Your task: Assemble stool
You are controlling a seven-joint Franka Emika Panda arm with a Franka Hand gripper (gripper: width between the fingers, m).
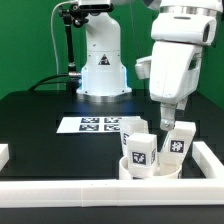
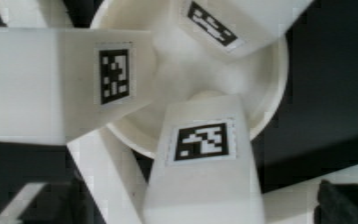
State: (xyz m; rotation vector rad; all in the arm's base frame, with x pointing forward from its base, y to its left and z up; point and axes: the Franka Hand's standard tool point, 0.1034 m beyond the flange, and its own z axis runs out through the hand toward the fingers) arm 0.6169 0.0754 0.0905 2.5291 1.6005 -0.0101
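Observation:
The white round stool seat [image 1: 150, 172] lies near the front of the black table, with white block legs standing up from it. One tagged leg [image 1: 140, 151] is at the front, another [image 1: 178, 143] towards the exterior view's right. My gripper [image 1: 163, 120] hangs at the top of the leg on the exterior view's right. In the wrist view the seat [image 2: 229, 75] carries three tagged legs. One leg [image 2: 202, 150] runs between my dark fingertips [image 2: 341, 200], which stand wide on either side of it without touching. My gripper [image 2: 179, 205] is open.
The marker board [image 1: 98, 124] lies flat behind the seat. White rim bars run along the front [image 1: 100, 192] and the exterior view's right [image 1: 205, 150] of the table. The robot base [image 1: 103, 70] stands at the back.

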